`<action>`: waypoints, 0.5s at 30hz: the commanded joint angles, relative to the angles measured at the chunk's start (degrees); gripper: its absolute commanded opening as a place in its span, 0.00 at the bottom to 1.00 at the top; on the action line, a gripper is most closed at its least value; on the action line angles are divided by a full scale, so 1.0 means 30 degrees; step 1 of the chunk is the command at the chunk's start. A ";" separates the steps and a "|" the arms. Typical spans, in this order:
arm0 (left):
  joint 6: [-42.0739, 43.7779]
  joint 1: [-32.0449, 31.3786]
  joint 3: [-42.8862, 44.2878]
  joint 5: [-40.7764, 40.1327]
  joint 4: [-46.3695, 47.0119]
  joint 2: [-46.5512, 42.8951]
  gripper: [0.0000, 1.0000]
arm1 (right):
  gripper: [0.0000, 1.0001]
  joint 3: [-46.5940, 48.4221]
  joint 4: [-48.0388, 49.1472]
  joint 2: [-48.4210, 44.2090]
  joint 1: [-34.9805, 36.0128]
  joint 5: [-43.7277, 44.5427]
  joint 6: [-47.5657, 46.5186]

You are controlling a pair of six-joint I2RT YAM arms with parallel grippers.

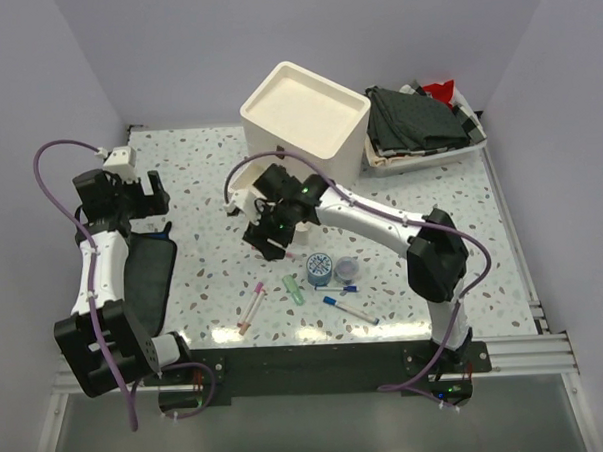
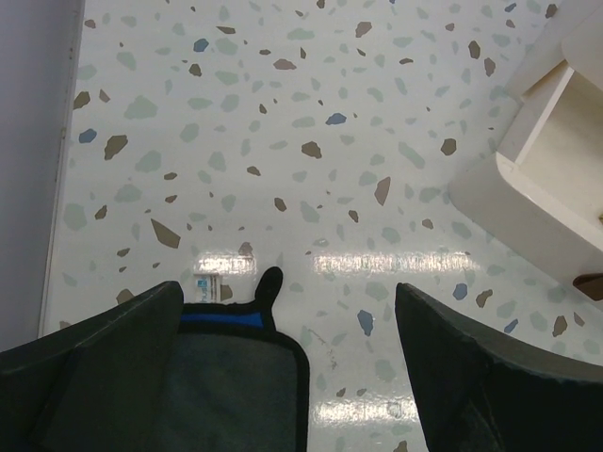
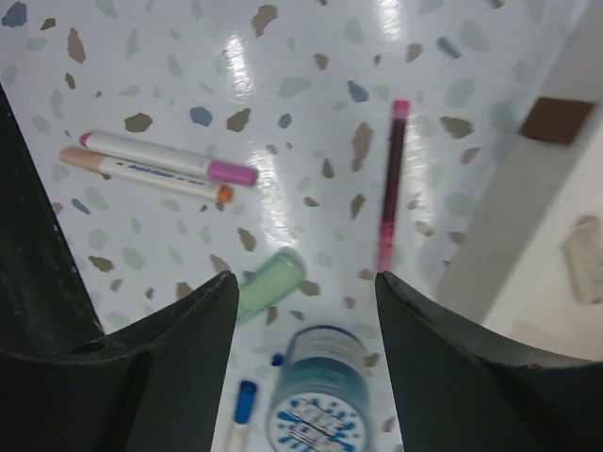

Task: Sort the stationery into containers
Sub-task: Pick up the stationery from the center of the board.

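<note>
Terrazzo table (image 1: 460,199): pink-capped marker (image 3: 170,157), tape roll (image 3: 318,400) laid loose for sorting; right pincer (image 3: 303,282) held parted, empty, above them; left pincer (image 2: 287,301) wide, empty

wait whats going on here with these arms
Two robot arms are sorting things into a cream cabinet. The right tool hovers open and empty beside its open drawer, above a pink pen, a maroon pen, a green piece and a tape roll lying on the table. The left tool is open too, idle over a dark mat.
</note>
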 commanded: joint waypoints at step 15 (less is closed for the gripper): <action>0.0588 0.0135 0.0236 0.0552 -0.1547 -0.1201 0.99 | 0.64 -0.3621 0.0137 0.1408 0.2445 0.5715 0.8679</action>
